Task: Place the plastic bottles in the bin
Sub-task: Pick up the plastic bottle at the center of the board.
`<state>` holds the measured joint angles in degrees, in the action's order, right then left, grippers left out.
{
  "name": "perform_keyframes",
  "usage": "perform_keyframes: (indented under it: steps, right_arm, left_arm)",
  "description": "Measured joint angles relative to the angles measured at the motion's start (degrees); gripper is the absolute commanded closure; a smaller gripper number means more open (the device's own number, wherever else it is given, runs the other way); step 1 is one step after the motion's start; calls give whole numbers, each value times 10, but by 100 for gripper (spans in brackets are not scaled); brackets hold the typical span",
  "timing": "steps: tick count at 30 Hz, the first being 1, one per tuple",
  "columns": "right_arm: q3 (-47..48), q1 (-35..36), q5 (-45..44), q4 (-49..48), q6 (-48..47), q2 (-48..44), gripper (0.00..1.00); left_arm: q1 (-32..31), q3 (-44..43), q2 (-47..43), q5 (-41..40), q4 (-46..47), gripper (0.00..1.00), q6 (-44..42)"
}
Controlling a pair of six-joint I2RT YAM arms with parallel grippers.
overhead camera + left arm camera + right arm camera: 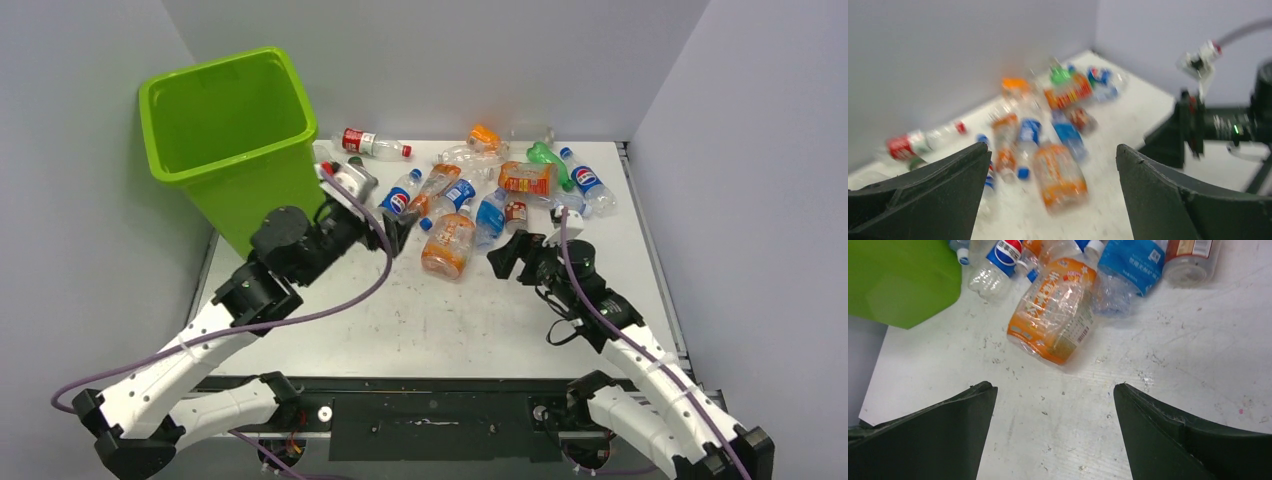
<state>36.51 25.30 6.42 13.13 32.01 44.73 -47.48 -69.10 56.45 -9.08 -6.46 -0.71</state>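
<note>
Plastic bottles point(448, 245) clustered beside bin point(255, 195), whole only from above; left gripper point(1052, 147), right gripper point(1054, 386) spread, empty.

A white, scuffed counter point(430, 320) enclosed by grey walls on three sides. A tall lime-green bin point(262, 195) stands on its far left corner. Loose plastic bottles point(527, 178) lie heaped across the far half, with a crushed orange-labelled bottle point(447, 245) nearest the front.

Left wrist view: plastic bottles point(1060, 177) blurred, labels unreadable. Right wrist view: bin point(898, 280) cut off at top and left edges.
</note>
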Motion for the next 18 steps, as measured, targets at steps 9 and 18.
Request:
perform_keyframes:
  steps: [9, 18]
  right_arm:
    - [-67, 16, 13, -126, 47, 147, 5]
    - [-52, 42, -30, -228, 90, 316, 10]
  left_arm:
    - [-4, 231, -10, 46, -39, 4, 56]
    - [-4, 221, -9, 19, -35, 4, 93]
